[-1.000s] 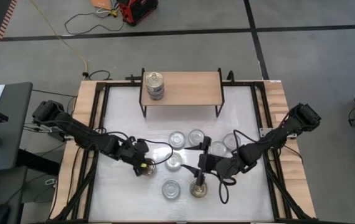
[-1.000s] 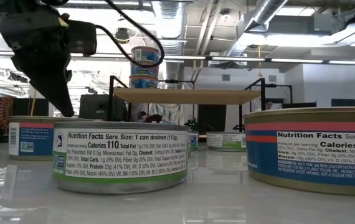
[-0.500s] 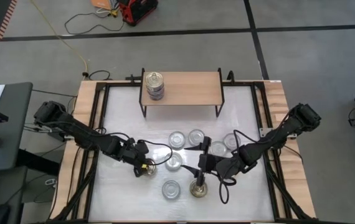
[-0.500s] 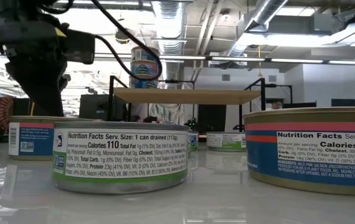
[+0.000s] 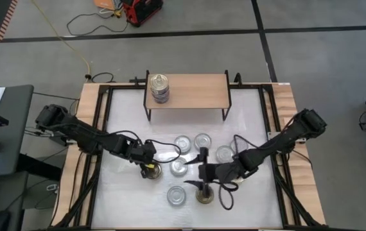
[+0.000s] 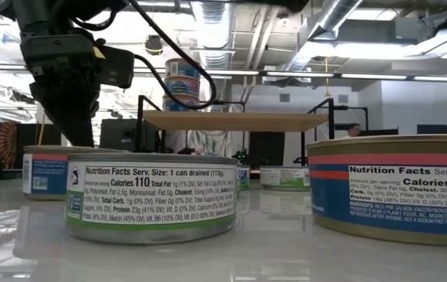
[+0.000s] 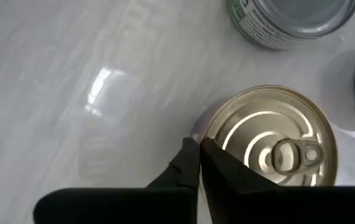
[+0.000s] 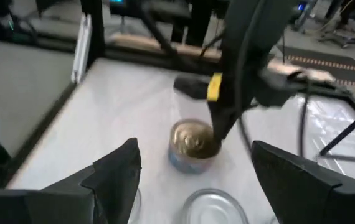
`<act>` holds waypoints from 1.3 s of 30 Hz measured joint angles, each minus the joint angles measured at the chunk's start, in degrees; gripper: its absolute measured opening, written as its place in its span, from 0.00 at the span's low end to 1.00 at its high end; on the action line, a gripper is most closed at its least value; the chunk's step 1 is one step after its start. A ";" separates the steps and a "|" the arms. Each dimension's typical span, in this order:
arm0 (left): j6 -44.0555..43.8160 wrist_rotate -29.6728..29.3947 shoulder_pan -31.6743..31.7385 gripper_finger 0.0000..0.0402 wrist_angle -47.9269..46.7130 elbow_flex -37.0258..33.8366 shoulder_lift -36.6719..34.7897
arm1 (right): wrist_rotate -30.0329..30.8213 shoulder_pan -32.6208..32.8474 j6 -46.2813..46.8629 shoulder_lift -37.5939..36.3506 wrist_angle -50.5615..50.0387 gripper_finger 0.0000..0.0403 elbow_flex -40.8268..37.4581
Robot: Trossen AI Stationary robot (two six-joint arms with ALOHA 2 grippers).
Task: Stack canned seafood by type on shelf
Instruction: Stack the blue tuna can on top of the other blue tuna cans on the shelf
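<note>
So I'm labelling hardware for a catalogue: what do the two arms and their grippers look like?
Both arms are dark, near black, built of slim jointed segments. Black cables loop loosely alongside each arm. The left gripper has two flat, tapered black fingers. A small yellow marking sits near its wrist. The right gripper has two broad, dark, wedge-shaped fingers. No other markings can be made out.

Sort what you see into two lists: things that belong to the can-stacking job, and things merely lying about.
Belongs to the job:
- gold-topped round tin at the left arm's shut fingers
- silver-topped round tins loose on the white tabletop
- stacked tins on the light-wood shelf

Just lying about:
- red device on the floor
- yellow cable on the floor
</note>
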 joint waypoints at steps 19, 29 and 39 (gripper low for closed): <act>2.36 -3.89 3.05 0.01 -2.63 -0.31 -1.28 | -5.56 -3.89 -0.36 9.52 -6.04 0.82 9.51; 4.88 -15.39 -2.53 0.18 -3.61 2.84 -13.44 | 8.53 -0.60 -0.92 2.58 -19.91 0.82 9.51; 2.93 -11.26 -6.94 0.65 4.05 5.31 -10.86 | 8.91 -3.13 -2.57 -1.73 -24.60 0.82 9.35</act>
